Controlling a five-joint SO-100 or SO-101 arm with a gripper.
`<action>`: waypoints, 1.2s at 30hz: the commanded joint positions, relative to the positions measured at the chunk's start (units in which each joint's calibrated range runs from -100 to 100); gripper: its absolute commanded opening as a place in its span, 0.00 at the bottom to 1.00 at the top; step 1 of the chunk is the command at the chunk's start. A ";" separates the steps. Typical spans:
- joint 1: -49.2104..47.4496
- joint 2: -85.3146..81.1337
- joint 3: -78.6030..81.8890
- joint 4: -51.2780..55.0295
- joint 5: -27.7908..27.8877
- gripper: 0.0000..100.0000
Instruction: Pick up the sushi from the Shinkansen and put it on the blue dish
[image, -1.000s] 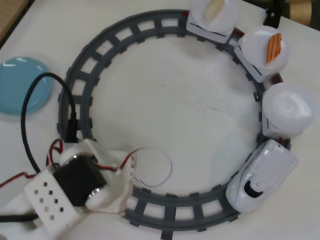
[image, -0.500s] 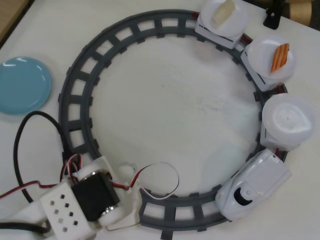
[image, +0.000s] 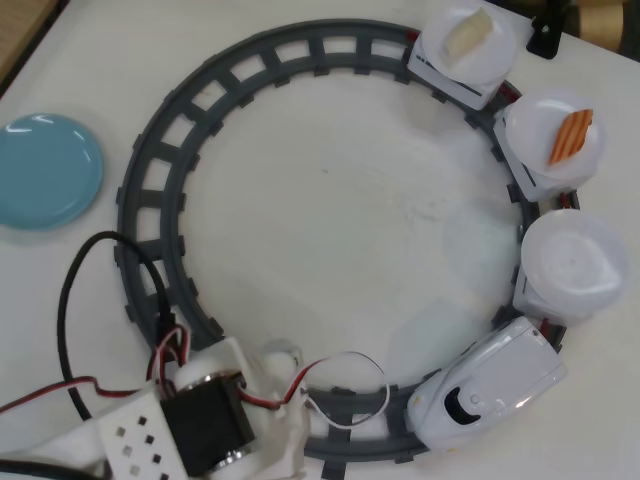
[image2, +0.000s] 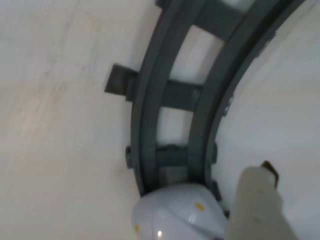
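The orange striped sushi (image: 571, 136) lies on the white plate of the middle car at the right of the overhead view. The white Shinkansen (image: 490, 385) stands on the track at the lower right, and its rounded nose (image2: 177, 212) shows at the bottom of the wrist view. The blue dish (image: 48, 170) sits empty at the far left. My gripper (image: 284, 362) hangs over the bottom of the track, left of the train's nose and far from the sushi. Only one white finger (image2: 257, 205) shows in the wrist view, so its opening is unclear.
The grey circular track (image: 160, 170) fills the table's middle. A cream-yellow piece (image: 468, 38) lies on the rear car's plate at the top right. The car behind the engine carries an empty white plate (image: 570, 262). Arm body and cables (image: 200, 420) fill the lower left.
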 joint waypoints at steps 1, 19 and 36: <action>0.95 -1.00 -0.02 -0.26 0.41 0.25; 0.68 -1.08 1.52 0.08 0.41 0.25; 0.07 0.25 -7.41 0.16 -0.11 0.25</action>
